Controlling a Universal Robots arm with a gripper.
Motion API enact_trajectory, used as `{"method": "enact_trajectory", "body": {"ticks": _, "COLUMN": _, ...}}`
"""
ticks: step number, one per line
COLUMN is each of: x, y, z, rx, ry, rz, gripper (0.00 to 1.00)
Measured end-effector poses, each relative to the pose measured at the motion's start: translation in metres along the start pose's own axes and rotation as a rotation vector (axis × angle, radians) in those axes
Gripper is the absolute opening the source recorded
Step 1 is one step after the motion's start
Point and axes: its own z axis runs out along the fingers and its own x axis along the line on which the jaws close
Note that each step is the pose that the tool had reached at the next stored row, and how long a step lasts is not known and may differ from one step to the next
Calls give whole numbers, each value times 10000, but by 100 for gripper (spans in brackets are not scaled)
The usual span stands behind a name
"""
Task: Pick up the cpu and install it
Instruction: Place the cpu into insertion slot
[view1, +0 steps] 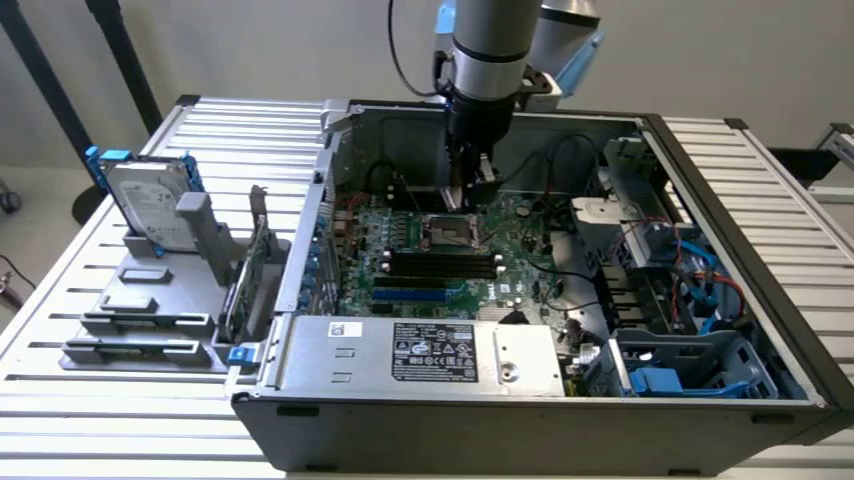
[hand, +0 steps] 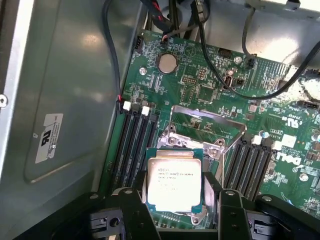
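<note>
The cpu (hand: 174, 181), a small flat square chip with a dull silver top and green edge, sits between the black fingers (hand: 132, 205) of my gripper (hand: 177, 212), which is shut on its sides. It hangs level just above the motherboard socket (hand: 192, 142), whose metal load plate (hand: 207, 122) stands lifted open. In the exterior view my gripper (view1: 463, 200) points straight down inside the open computer case, a short way above the black-framed socket (view1: 454, 232); the chip itself is hard to make out there.
Memory slots (view1: 441, 265) lie beside the socket, and black cables (hand: 235, 85) cross the board beyond it. The grey case wall (hand: 65, 100) is close by. A power supply (view1: 427, 355) fills the case front. A hard drive (view1: 147, 205) in a blue frame stands outside.
</note>
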Motion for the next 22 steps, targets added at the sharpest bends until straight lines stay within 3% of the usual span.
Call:
{"method": "enact_trajectory", "body": {"ticks": 15, "x": -2, "y": -83, "z": 187, "rx": -48, "ry": -12, "rz": 833, "gripper": 54}}
{"method": "enact_trajectory", "body": {"ticks": 22, "x": 4, "y": -114, "z": 199, "rx": -112, "ry": -22, "rz": 1408, "gripper": 54}}
